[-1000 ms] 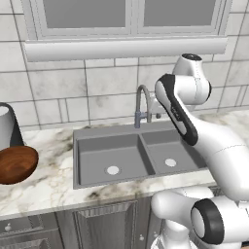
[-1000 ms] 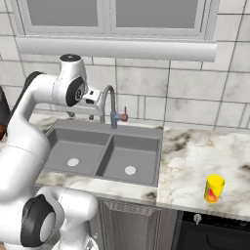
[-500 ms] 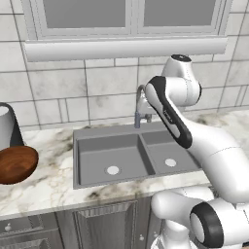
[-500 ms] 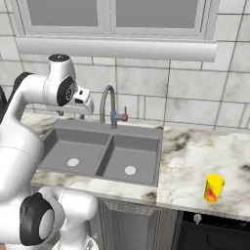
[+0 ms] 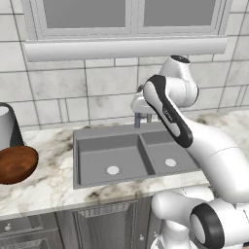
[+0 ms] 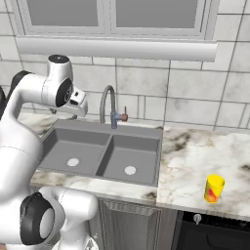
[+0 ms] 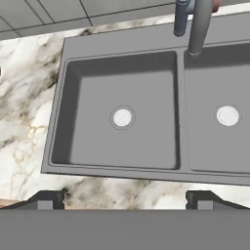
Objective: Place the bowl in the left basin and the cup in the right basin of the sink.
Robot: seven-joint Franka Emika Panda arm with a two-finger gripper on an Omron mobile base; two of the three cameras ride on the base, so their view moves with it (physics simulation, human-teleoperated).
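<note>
Left base view: arm rises from 5 o'clock, elbow folds over the right side of the sink (image 5: 97, 146), and the wrist hangs above the back rim by the faucet (image 5: 137, 119); dark marking on the black forearm band, too small to read. Right base view: white hand block sits at about 10 o'clock of frame, above the left basin's (image 6: 73, 149) back-left corner, camera face pointing down; fingertips themselves too small to make out there. Hand view: gripper (image 7: 126, 201) looks straight down, two dark finger tips (image 7: 48, 199) at 7 and 5 o'clock, spread wide apart, nothing between them. Below them the marble counter (image 7: 24, 122) front edge, left basin dead centre with its pale drain (image 7: 122, 117), right basin (image 7: 219, 122) at 3 o'clock, faucet spout at 1 o'clock over the divider. Both basins hold nothing. Bowl (image 5: 17, 164) sits on the counter at 9 o'clock of the left base view, well apart from the sink, upright, just in front of a pale grey cylinder (image 5: 6, 127) with black side and top edge. Cup (image 6: 214, 188) stands upright on the counter right of the sink, 4 o'clock in right base view, near the front edge; has a red patch on its side, no readable text. No legible labels anywhere.
</note>
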